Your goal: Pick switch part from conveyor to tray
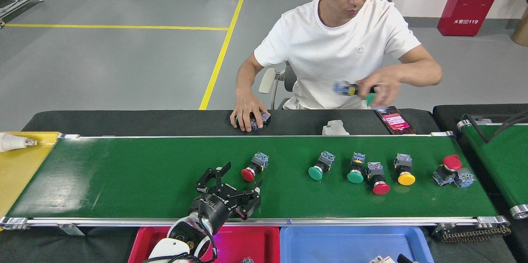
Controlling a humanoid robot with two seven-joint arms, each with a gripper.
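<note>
Glossy green, the long conveyor belt [144,172] with silver metal edge rails runs across the head view, carrying a row of push-button switch parts. Nearest the robot's left gripper [233,184] lies the red-capped switch part with a grey and blue body [254,167], on its side just beyond the black fingers, which are spread wide and hold nothing. Further right on the belt lie a green-capped switch part [321,166], a second green-capped one [356,169], a red-capped one [375,178] just beside it, a yellow-capped one [404,170], and a red mushroom-head switch [448,168] close to the belt's right end. Below the near rail, the shallow red plastic tray [251,240] sits behind the left arm, with a blue plastic tray [350,242] touching its right side. The right gripper is barely visible at the bottom edge, so I cannot tell how its fingers stand. A yellow tray [20,164] holds a white light bulb [14,142] at far left. Across the belt sits a person in a white T-shirt [336,48], one hand [247,112] resting on a part on the black table, the other hand [377,88] raised with a part.
</note>
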